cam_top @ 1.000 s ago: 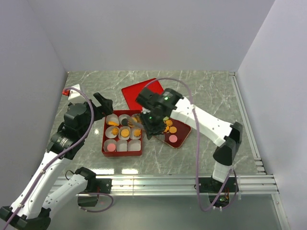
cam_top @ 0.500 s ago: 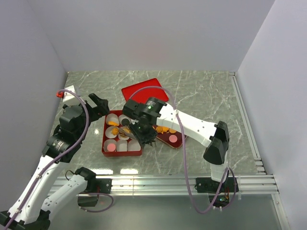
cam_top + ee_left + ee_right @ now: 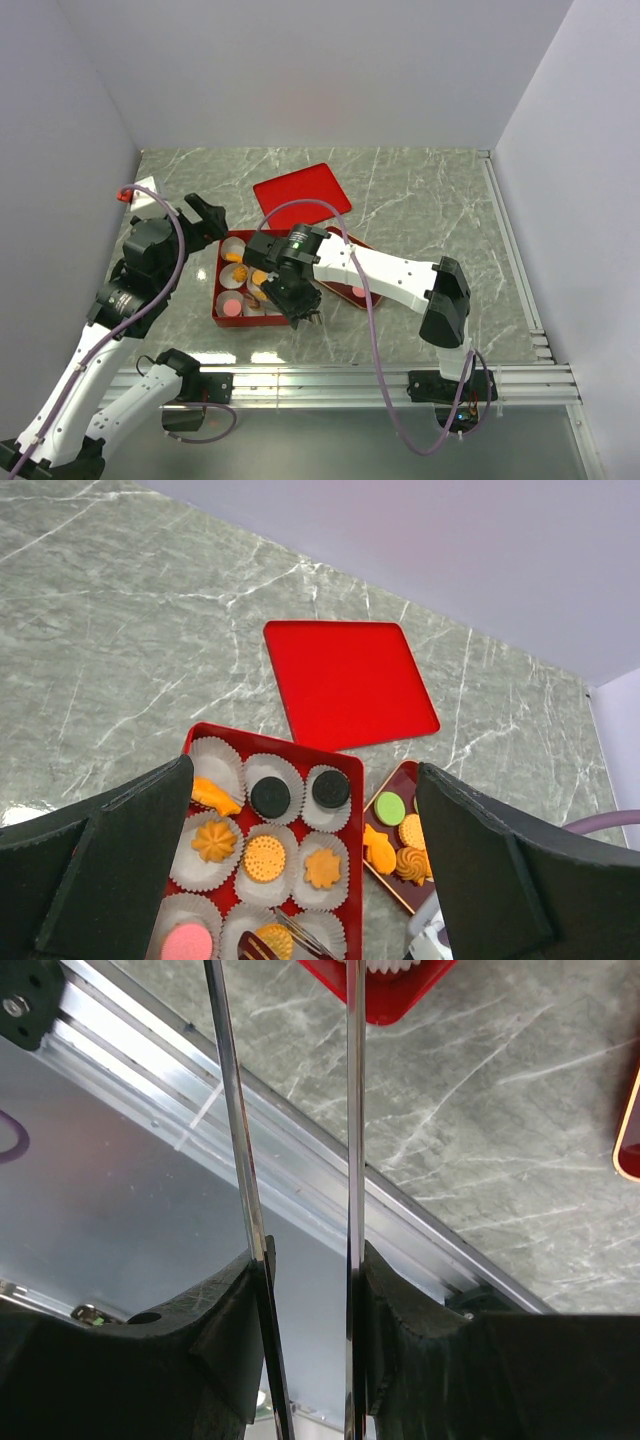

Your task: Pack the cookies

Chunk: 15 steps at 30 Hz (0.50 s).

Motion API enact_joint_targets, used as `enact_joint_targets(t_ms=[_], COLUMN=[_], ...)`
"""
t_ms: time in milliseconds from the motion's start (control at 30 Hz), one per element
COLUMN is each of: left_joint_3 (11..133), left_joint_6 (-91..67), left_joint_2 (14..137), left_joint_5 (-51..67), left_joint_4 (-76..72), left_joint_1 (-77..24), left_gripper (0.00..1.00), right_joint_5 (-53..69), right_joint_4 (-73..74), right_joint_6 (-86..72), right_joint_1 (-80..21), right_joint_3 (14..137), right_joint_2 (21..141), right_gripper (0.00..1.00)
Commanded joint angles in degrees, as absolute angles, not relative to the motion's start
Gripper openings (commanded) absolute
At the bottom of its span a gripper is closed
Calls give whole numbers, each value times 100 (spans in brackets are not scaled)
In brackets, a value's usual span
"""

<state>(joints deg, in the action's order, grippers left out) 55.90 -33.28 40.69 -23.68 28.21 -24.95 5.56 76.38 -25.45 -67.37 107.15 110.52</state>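
The red box (image 3: 270, 742) holds white paper cups with cookies: two black (image 3: 270, 797), several orange (image 3: 264, 858) and one pink (image 3: 187, 944). More cookies, one of them green (image 3: 389, 808), lie on the dark red tray (image 3: 404, 784) to its right. My right gripper (image 3: 296, 300) (image 3: 305, 1260) is shut on metal tongs (image 3: 352, 1110). The tong tips (image 3: 299, 934) reach an orange round cookie (image 3: 274, 939) in the middle cup of the near row. I cannot tell whether they pinch it. My left gripper (image 3: 205, 220) (image 3: 300, 780) hangs open and empty behind and left of the box (image 3: 215, 300).
The flat red lid (image 3: 300, 190) (image 3: 347, 683) lies on the marble behind the box. An aluminium rail (image 3: 300, 1130) runs along the table's near edge. My right arm crosses over the tray (image 3: 362, 292) and hides most of it. Grey walls close in on three sides.
My right arm has swung left and nearer, from over the tray to the box's near row, carrying the tongs. The left arm shifted slightly left, then held still.
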Motion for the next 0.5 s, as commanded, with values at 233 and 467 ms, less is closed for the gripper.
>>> enact_joint_targets(t_ms=[233,467], left_joint_3=[5818,5739], left_joint_6=[-3287,-3331], left_joint_2=[4122,4105], left_joint_5=[-2136,-2074], left_joint_4=[2681,2681], left_joint_1=[-2496,-2496], left_gripper=[99,99], right_joint_5=[352,255], right_joint_4=[7436,7479], right_joint_6=[-2514,-2470], right_joint_1=[-6750,-6759], right_joint_3=[10802,10889], right_joint_2=[11180,11267], right_gripper=[34,34])
